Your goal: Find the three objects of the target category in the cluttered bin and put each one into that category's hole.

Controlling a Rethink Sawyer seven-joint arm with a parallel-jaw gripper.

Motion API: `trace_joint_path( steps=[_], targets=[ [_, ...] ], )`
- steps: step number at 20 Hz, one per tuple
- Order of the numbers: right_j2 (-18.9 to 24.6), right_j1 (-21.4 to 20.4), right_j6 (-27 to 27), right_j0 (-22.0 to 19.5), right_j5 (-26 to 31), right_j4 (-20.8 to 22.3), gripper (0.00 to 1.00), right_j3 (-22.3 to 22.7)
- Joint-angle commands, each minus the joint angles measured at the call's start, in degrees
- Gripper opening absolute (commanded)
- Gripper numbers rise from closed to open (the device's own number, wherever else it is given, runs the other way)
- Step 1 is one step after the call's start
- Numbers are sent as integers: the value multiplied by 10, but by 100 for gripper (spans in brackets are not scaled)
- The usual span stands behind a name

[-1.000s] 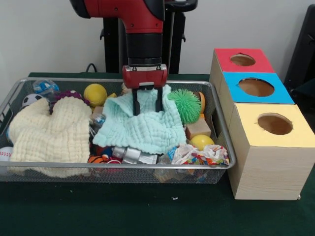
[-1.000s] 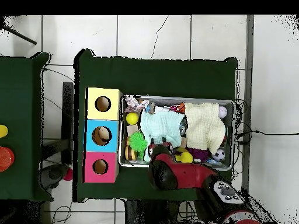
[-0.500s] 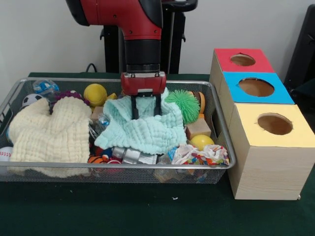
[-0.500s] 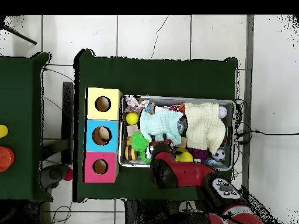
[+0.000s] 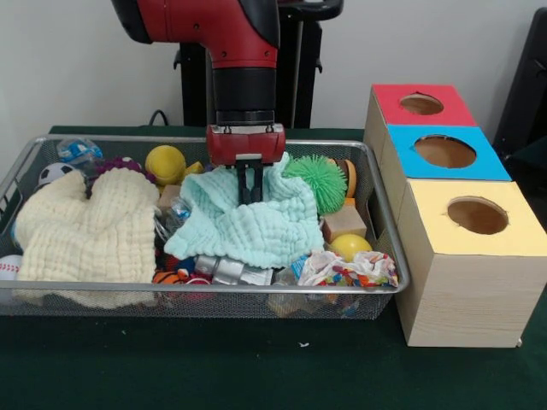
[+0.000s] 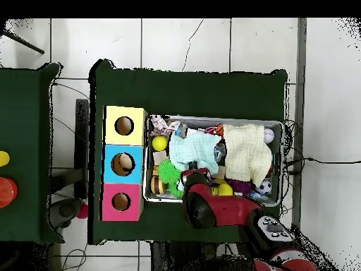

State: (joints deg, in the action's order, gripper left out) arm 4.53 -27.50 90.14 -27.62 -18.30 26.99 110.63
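The Sawyer arm's gripper (image 5: 249, 195) points down at a tilt inside the wire bin (image 5: 386, 231), its two black fingers drawn together and pinching a raised fold of the mint-green cloth (image 5: 256, 226); the rest of the cloth spreads out below and toward the camera from the fingertips. Just to the gripper's side nearest the boxes sits a green spiky ball (image 5: 319, 181), with a wooden block (image 5: 344, 224) and a small yellow ball (image 5: 349, 247) lower down on that same side. On the opposite side lie a larger yellow ball (image 5: 165, 164) and, beyond it, a cream cloth (image 5: 85, 235) heaped over more toys. Which category is being hunted cannot be read from the scene; any wanted pieces probably lie directly beneath the pinched cloth, so the coming move likely turns on lifting it up and clear. The red box (image 5: 419, 104), blue box (image 5: 444, 152) and yellow box (image 5: 474, 218), each with a round hole on top, stand outside the bin, well apart from the gripper. No brand or writing is legible anywhere.
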Motion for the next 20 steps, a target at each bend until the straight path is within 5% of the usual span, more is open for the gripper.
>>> trace_joint_path(
  steps=[1,6,11,12,14,20],
  targets=[
    [48,-43,52,-35,140,0,0,0],
    [123,-156,60,-75,242,-49,0,66],
    [143,-187,60,-83,272,-66,0,77],
    [140,-186,57,-81,262,-51,100,75],
    [131,-186,38,-72,300,-52,100,67],
    [133,-183,59,-79,245,-32,100,64]
  ],
)
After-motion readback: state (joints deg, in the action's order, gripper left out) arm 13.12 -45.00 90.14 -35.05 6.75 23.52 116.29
